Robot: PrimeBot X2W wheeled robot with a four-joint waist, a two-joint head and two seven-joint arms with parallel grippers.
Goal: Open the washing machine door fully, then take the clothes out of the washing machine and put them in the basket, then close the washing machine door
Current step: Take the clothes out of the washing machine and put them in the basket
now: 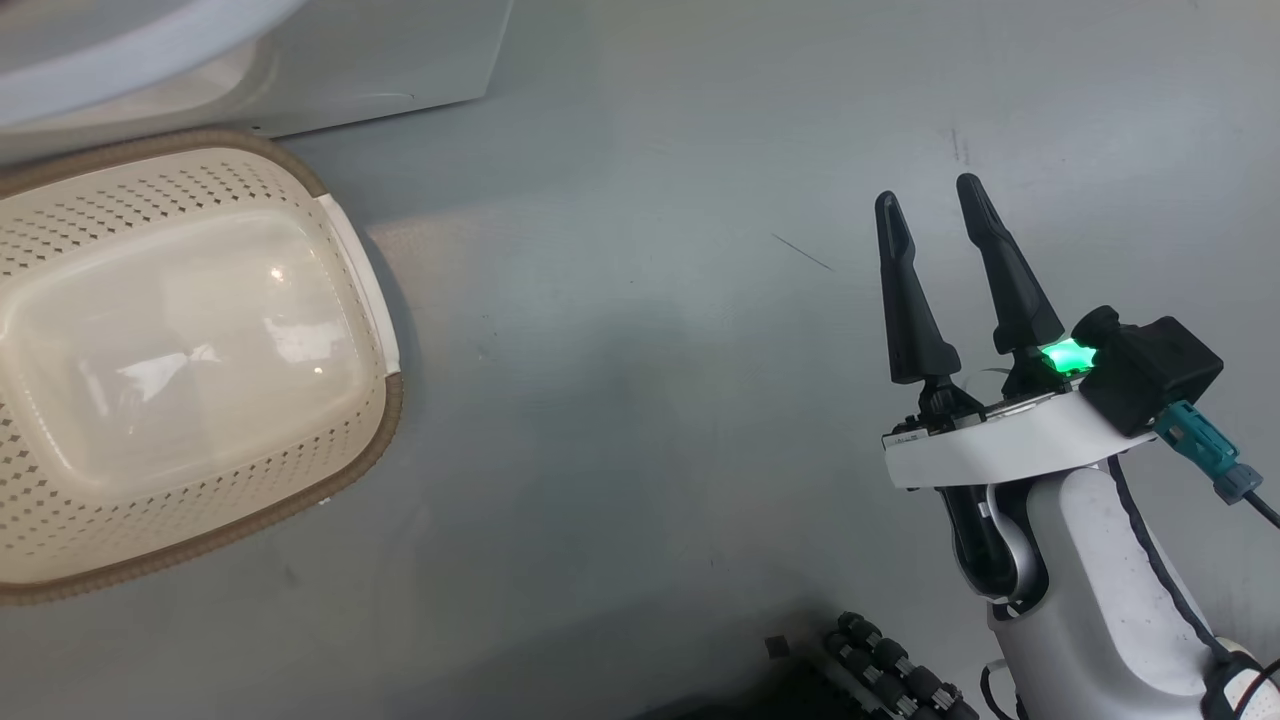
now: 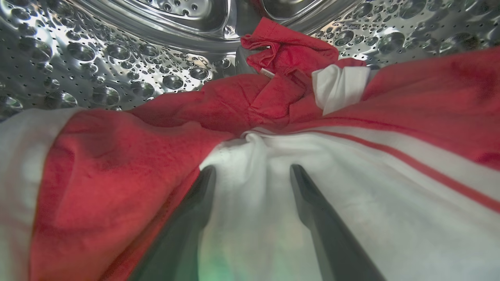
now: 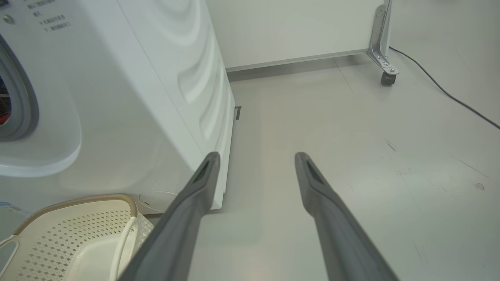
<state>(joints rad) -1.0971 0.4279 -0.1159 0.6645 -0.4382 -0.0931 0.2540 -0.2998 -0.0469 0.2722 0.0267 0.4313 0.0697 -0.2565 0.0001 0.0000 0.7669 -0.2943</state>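
The clothes (image 2: pixel 117 164) are red with white bands, the basket (image 1: pixel 150 190) cream, diamond-perforated and brown-rimmed, the washing machine (image 3: pixel 117 97) white

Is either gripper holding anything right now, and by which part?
Nothing is held. The left gripper stands open at the clothes; the right gripper is open above the floor.

Clothes (image 2: pixel 148 156) in the washing machine (image 3: pixel 129 101); basket (image 1: pixel 150 195) on floor (image 1: pixel 650 300) before it.
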